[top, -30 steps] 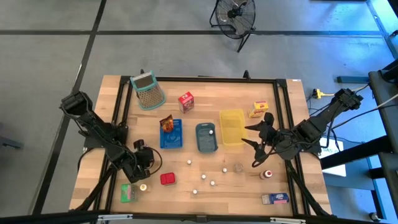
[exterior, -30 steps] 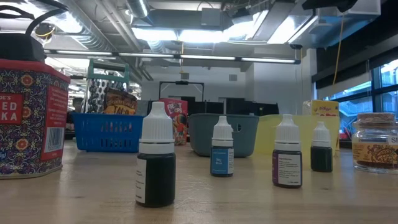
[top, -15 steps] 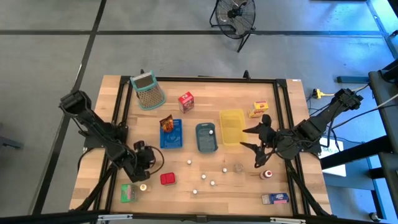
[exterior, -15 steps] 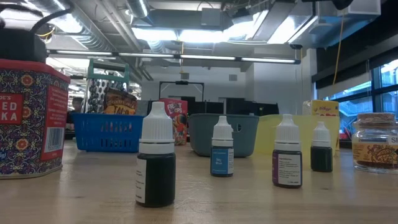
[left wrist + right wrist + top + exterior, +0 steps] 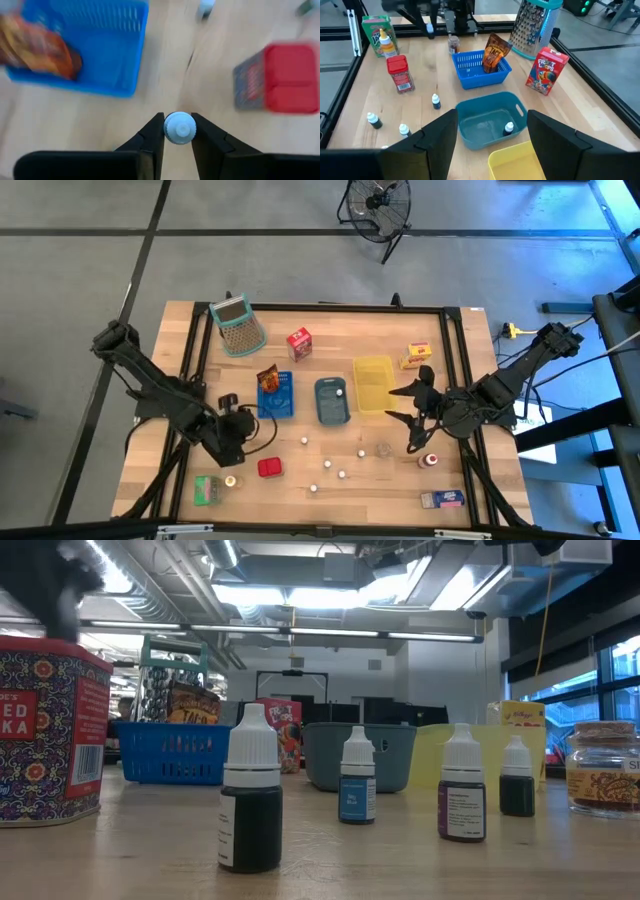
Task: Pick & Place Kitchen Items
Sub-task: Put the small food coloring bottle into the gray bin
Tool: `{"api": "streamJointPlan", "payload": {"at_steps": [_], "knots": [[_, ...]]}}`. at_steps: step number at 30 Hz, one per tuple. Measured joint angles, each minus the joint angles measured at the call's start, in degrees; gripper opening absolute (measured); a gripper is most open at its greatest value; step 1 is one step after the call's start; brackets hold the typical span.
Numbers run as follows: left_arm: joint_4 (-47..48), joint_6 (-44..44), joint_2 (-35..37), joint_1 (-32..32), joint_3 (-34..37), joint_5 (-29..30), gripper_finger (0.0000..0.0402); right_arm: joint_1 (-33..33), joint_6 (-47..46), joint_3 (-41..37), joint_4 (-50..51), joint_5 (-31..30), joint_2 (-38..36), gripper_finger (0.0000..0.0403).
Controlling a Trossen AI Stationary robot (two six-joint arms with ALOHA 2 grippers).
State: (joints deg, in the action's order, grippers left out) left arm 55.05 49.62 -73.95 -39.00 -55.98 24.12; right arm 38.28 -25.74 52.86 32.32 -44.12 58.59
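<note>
Overhead, the wooden table (image 5: 330, 330) carries three trays in a row: the blue tray (image 5: 277, 402) with a brown packet (image 5: 268, 379) leaning in it, the grey-blue tray (image 5: 332, 402) with one small white-capped bottle (image 5: 338, 392) in it, and the yellow tray (image 5: 373, 385). At the far left corner lies a green-rimmed grater (image 5: 238, 326), with a red carton (image 5: 299, 343) near it and a yellow carton (image 5: 417, 356) beyond the yellow tray. The left gripper (image 5: 262, 427) sits just below the blue tray, and its wrist view shows the two dark fingers (image 5: 150, 137) closed on a white-capped dropper bottle (image 5: 180, 128) — only the cap is seen from above, the body hidden between the jaws. That picture is smeared, so the red tin (image 5: 287, 75) and the tray edge are soft shapes. The right gripper (image 5: 413, 419) hangs beside the yellow tray with its fingers spread wide and nothing between them. Near the front edge stand the red tin (image 5: 269, 468), a green carton (image 5: 208, 489), a blue carton (image 5: 441, 500) and a small jar (image 5: 384, 450), with more little bottles (image 5: 341, 475) scattered between. From table height the tin (image 5: 45, 730) is cut off at the picture's side, a dark blur above it is probably the left arm, and the jar (image 5: 603, 769) is clipped too.
</note>
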Motion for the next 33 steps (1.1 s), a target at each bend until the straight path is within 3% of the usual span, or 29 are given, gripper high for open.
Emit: {"api": "streamJointPlan", "payload": {"at_steps": [5, 9, 13, 18, 23, 28, 33], "knots": [[-0.07, -11.23, 0.00, 2.88, -9.62, -0.12, 0.0073, 0.00, 7.99, 0.00, -3.05, 4.68, 0.13, 0.0240], [-3.02, -19.54, 0.01, 7.18, -16.00, -3.02, 0.0072, 0.00, 24.77, 0.00, -11.69, 11.35, 1.19, 0.0240], [-11.15, -28.71, 0.04, 12.61, -18.69, -10.35, 0.0073, 0.02, 40.06, 0.00, -20.97, 19.75, 3.03, 0.0240], [-22.61, -38.46, -1.31, 19.75, -18.59, -23.41, 0.0072, 0.00, 50.35, 0.00, -28.35, 21.33, 6.24, 0.0240], [-30.92, -46.97, -5.25, 24.52, -18.57, -29.89, 0.0073, -0.01, 53.20, 0.00, -32.10, 21.27, 9.85, 0.0240], [-33.81, -54.20, -9.86, 27.05, -18.57, -28.27, 0.0074, 0.02, 51.66, 0.00, -32.50, 21.59, 12.19, 0.0240], [-33.40, -55.38, -15.45, 32.01, -18.54, -26.73, 0.0073, 0.02, 47.07, 0.00, -32.90, 22.34, 12.50, 0.0240]]}}
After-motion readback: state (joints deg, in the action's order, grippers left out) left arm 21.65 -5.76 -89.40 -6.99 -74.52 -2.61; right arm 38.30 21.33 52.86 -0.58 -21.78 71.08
